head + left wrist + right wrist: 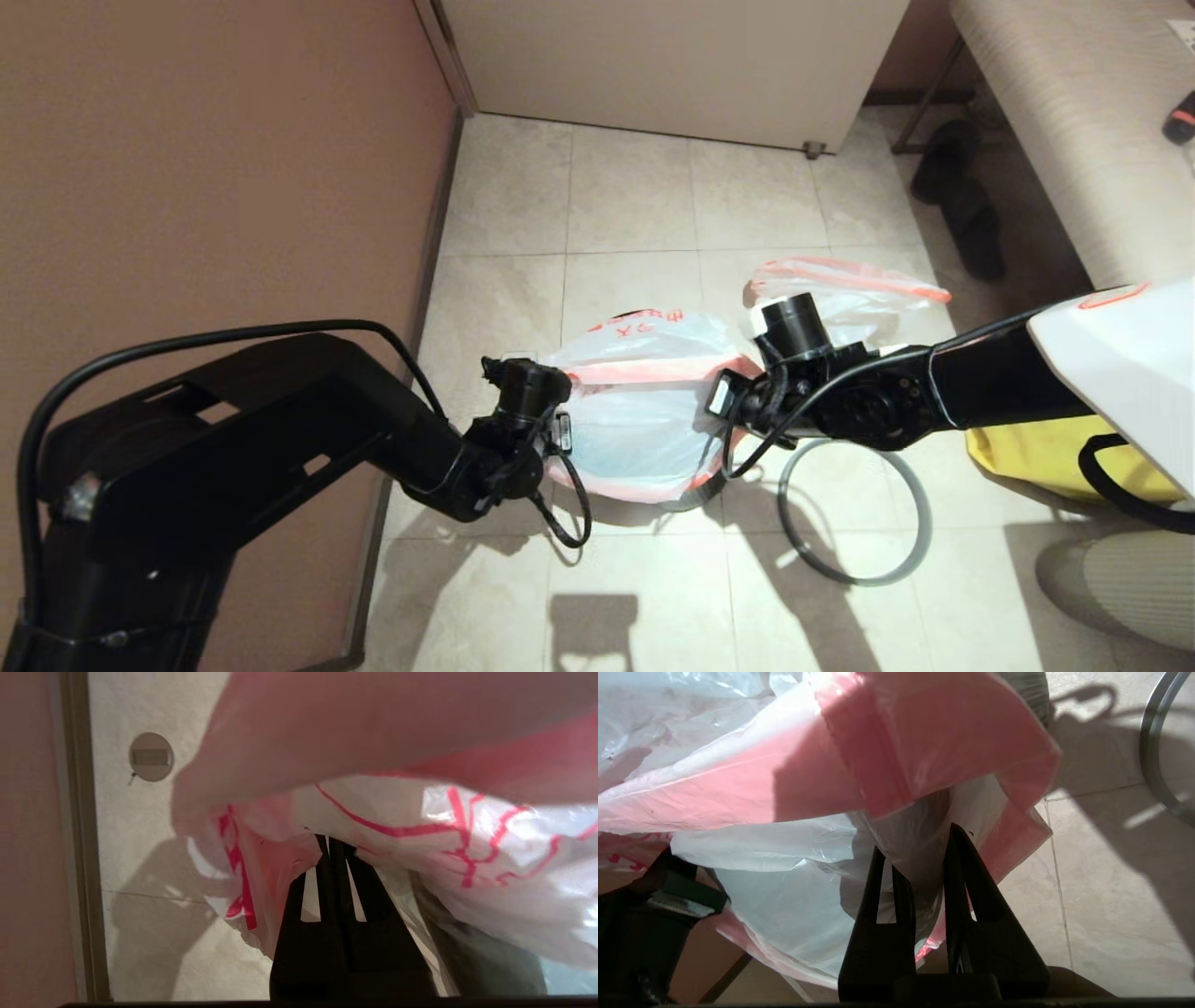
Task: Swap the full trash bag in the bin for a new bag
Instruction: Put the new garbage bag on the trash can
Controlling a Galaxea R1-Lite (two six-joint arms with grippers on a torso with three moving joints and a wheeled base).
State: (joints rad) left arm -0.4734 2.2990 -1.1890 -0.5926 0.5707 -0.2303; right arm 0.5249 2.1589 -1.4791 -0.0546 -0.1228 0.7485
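The new bag (pixel 635 411), thin white plastic with red print and a pink edge band, is spread over the bin (pixel 700 492), of which only a dark sliver shows below it. My left gripper (pixel 558 439) is at the bag's left edge, shut on the film (pixel 261 858); its fingers (pixel 338 868) are pressed together. At the bag's right edge my right gripper (pixel 724 411) has bag film pinched between its fingers (pixel 957 858). The full trash bag (pixel 854 289) lies on the floor behind the right wrist. The grey rim ring (pixel 920 509) lies flat on the tiles beside the bin.
A brown wall (pixel 187 187) runs close along the left arm. A yellow fabric bag (pixel 1046 457) sits at the right, under my right arm. Dark slippers (pixel 962 201) lie under a bench further back. A door (pixel 672 65) closes the far side.
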